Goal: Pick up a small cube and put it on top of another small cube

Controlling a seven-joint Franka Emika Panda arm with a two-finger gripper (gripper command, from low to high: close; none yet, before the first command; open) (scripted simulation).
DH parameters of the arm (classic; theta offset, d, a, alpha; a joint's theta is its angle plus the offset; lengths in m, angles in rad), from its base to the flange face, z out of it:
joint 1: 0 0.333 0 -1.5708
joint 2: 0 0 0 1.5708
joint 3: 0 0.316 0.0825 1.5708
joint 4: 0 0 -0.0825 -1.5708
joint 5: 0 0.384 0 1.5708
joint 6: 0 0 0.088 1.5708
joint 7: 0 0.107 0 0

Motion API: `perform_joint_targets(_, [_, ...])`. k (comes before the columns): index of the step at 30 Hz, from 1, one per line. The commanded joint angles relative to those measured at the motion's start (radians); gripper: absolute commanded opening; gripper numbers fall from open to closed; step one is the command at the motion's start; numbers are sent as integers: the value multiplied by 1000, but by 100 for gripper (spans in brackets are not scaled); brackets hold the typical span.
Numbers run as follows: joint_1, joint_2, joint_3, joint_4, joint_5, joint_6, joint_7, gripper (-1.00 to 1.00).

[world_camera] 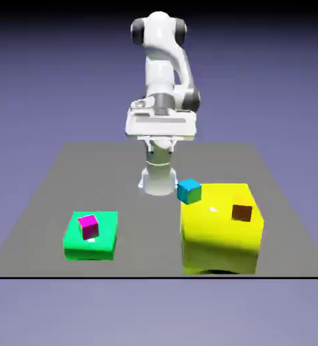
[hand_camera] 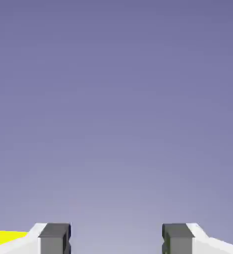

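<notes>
Exterior view: small cube [world_camera: 189, 191] at block's [world_camera: 221, 230] 10 o'clock corner. My gripper [hand_camera: 116, 239] spread, empty; I descend square over cube, then clamp.

The tiny pink cube [world_camera: 88, 226] sits on top of the big green block [world_camera: 91, 244], near the front left. It is turned a little.

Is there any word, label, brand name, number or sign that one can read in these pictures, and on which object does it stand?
None: no text, number or sign shows in either view.
The tiny magenta-pink cube, the tiny sky-blue cube, the tiny brown cube, the big green block, the big yellow block, the white arm and the open gripper all have plain surfaces.
</notes>
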Motion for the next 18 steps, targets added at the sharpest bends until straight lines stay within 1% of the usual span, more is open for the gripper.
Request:
perform_joint_targets(1, [36, 26, 0, 11, -11, -16, -38, 0])
perform_joint_targets(18, [650, 462, 2, 201, -192, -282, -678, 0])
